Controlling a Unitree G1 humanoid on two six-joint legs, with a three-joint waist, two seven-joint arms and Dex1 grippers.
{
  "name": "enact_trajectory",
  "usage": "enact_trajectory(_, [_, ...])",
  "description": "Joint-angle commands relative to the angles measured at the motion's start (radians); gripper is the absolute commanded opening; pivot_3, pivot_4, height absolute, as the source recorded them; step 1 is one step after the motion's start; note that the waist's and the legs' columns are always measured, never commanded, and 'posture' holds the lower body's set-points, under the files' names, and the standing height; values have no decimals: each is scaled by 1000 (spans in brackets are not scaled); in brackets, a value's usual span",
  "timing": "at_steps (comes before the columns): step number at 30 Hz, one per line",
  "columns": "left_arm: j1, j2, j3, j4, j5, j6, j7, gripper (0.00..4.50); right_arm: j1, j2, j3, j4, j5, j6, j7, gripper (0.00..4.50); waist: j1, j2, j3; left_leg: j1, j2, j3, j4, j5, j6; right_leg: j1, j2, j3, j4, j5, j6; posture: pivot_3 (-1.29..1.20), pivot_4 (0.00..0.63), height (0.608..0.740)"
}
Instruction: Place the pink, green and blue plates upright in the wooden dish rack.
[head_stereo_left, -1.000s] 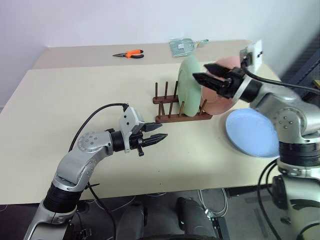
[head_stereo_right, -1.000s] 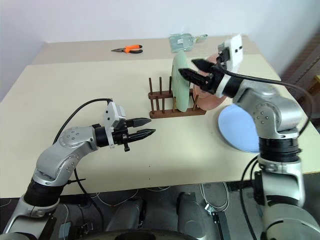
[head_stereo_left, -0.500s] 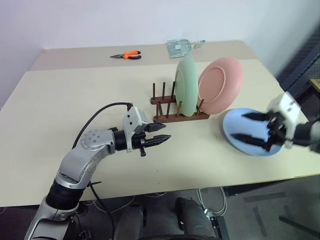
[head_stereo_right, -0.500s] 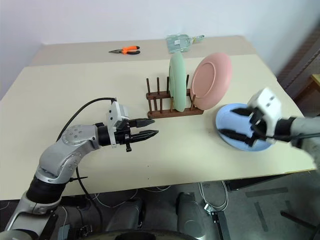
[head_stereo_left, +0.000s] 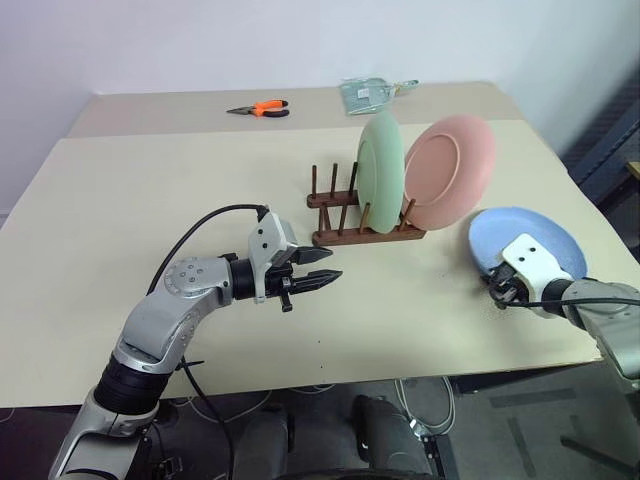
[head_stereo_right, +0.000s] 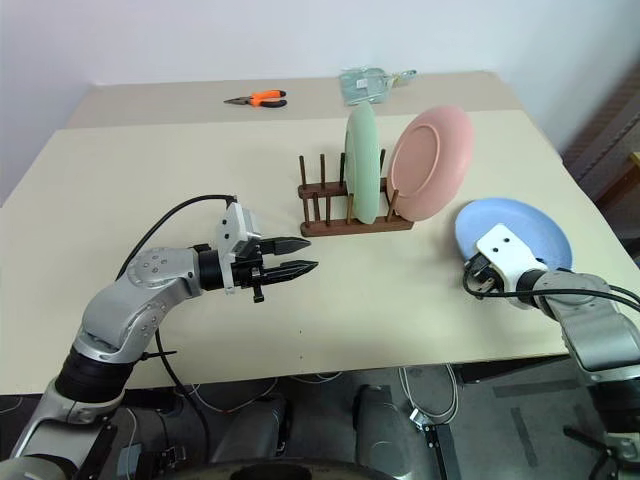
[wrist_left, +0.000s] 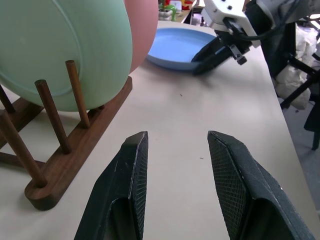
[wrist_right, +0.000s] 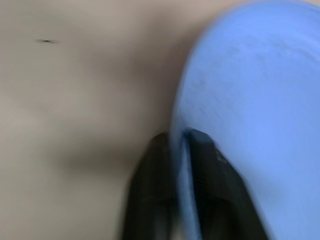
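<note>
The wooden dish rack (head_stereo_left: 365, 238) stands mid-table. The green plate (head_stereo_left: 380, 170) is upright between its pegs, and the pink plate (head_stereo_left: 450, 170) leans tilted at its right end. To the right the blue plate (head_stereo_left: 530, 240) lies on the table. My right gripper (head_stereo_left: 497, 290) is shut on its near-left rim; in the right wrist view a finger sits on each side of the blue plate's (wrist_right: 250, 100) edge. My left gripper (head_stereo_left: 333, 264) hovers open and empty just in front of the rack's left end, pointing right.
Orange-handled pliers (head_stereo_left: 258, 108) and a clear plastic dustpan (head_stereo_left: 372, 92) lie at the back of the table. The table's right edge (head_stereo_left: 590, 200) runs close behind the blue plate. A cable trails from my left arm.
My right arm left the pink plate leaning in the rack, swung down and to the right, and closed on the blue plate's rim. The left gripper stayed put.
</note>
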Motion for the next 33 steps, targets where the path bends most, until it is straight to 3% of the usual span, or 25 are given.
enact_trajectory(1, [5,1,5,-24,-1,-28,-9,1926,-96,24,-65,61,-57,-65,-105,79,-2,0,0,0,0,0,0,0,0,0,0,0,0,0,0,0,150,740])
enact_trajectory(4, [20,13,-9,-24,15,-39,-20,1926,-276,33,-117,148,-118,-183,-253,79,-4,3,2,0,0,1,0,0,0,-1,0,0,0,1,-1,0,150,740])
enact_trajectory(8, [28,17,-18,-20,32,-50,-24,1926,-505,81,-187,150,-35,-294,-271,79,-4,6,3,0,0,1,-2,0,0,-2,1,0,1,2,-3,0,150,740])
enact_trajectory(12, [30,15,-13,-18,31,-52,-20,1926,-665,201,-242,35,250,-178,-145,79,-4,4,3,0,2,-2,-3,0,0,-1,2,-1,0,3,-1,0,150,740])
enact_trajectory(14, [35,17,-17,-18,36,-53,-17,1926,-741,296,-270,-63,527,-5,-116,79,-4,4,3,0,1,-2,-2,0,0,0,2,0,0,2,-2,0,150,740])
enact_trajectory(18, [44,22,-17,-25,37,-52,-18,1926,-795,425,-266,-142,866,240,-164,79,1,5,3,0,1,-3,-2,0,0,-1,2,-1,1,2,-3,0,150,740])
enact_trajectory(24, [52,34,-8,-30,38,-50,-16,1926,-837,614,-235,-117,1093,347,-344,79,-2,5,3,0,1,-3,-2,0,0,-1,2,-1,1,2,-4,0,150,740])
enact_trajectory(33, [64,39,5,-62,26,-27,3,1926,-777,762,-187,-33,1150,400,-618,79,-3,5,3,-1,1,-3,-2,0,0,-3,2,-1,2,2,-3,0,150,740])
